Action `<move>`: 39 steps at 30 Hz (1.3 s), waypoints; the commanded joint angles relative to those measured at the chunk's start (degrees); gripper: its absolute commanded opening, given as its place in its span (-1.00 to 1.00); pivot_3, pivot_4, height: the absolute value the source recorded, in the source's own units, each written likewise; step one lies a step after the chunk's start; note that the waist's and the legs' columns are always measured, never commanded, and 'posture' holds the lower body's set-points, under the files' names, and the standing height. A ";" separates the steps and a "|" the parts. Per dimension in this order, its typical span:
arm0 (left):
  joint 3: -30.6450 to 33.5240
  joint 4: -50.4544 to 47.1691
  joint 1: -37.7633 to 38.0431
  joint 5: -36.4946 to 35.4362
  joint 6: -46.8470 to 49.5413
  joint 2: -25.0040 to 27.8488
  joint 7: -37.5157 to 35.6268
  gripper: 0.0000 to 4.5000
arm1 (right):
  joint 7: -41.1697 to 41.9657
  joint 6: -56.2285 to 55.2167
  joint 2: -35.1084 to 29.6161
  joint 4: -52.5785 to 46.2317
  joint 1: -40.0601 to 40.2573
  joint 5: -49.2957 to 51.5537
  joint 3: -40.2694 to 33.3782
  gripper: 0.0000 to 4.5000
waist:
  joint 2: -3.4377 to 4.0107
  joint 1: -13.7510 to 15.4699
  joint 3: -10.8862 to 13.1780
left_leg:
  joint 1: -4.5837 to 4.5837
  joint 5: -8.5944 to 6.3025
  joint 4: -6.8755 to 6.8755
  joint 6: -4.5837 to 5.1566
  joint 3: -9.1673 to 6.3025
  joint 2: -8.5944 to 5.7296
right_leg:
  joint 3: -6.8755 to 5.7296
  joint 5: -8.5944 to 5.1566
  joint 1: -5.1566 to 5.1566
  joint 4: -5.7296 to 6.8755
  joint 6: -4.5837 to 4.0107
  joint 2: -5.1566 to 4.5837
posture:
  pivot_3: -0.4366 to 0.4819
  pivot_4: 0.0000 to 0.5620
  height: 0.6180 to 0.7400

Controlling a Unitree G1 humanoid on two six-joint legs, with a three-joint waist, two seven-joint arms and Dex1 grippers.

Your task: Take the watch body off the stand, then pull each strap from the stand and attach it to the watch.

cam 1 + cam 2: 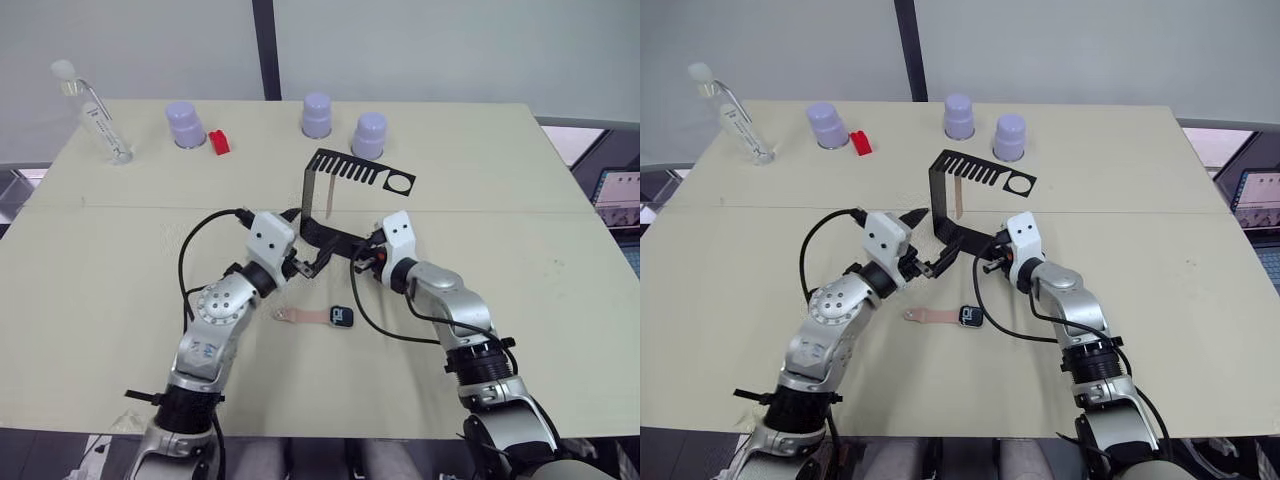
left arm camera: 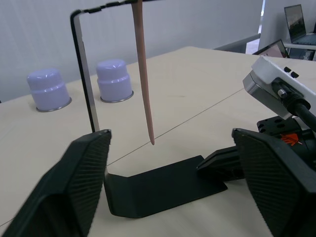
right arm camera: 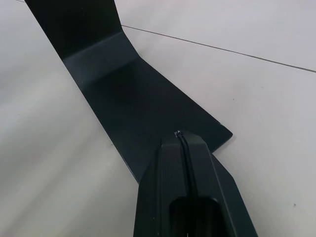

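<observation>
On the far left of the surface a clear bottle lies near the back edge, with a lilac cap and a small red piece beside it, all well apart from the work. The left hand has its fingers spread wide, holding nothing, just beside the left end of the stand's flat base. The stand sits mid-surface; its post rises from the base and its slotted arm reaches to the right, ending in a ring. One strap hangs straight down from the slotted arm, its tip free above the base and directly ahead of the left hand's open fingers. Nearer the front edge, between the two arms, the watch body lies flat with the other strap joined to its left side. The right hand has its fingers pressed together, tips on the base's right end. Two more lilac caps stand behind the stand. Wide bare room lies on both outer sides and along the front.
</observation>
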 commanded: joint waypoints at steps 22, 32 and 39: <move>1.37 21.01 -13.30 2.04 -10.47 -9.03 4.12 0.06 | 0.58 2.96 -0.36 0.23 -0.04 0.63 -1.64 -1.00 | -0.02 0.08 0.00 | -0.03 0.09 0.00 -0.15 0.01 -0.01 | -0.01 0.00 -0.01 -0.04 0.00 0.00 | -0.05 -0.47 1.00; 2.39 19.59 -14.82 -0.20 -12.84 -9.58 2.51 -0.97 | 0.42 5.90 0.03 -0.79 0.09 3.11 -3.45 -1.00 | -0.02 0.06 0.00 | -0.07 0.08 -0.02 -0.15 0.01 -0.01 | -0.02 0.00 -0.03 -0.08 0.00 -0.01 | -0.05 -0.47 1.00; 2.54 10.92 -11.72 -1.56 -9.80 -7.74 0.25 -0.97 | 0.61 5.84 -0.17 -0.40 0.14 2.93 -2.81 -1.00 | -0.02 -0.06 0.00 | -0.07 0.09 -0.04 -0.15 0.02 0.00 | 0.00 0.00 -0.04 -0.08 0.00 0.00 | -0.05 -0.47 1.00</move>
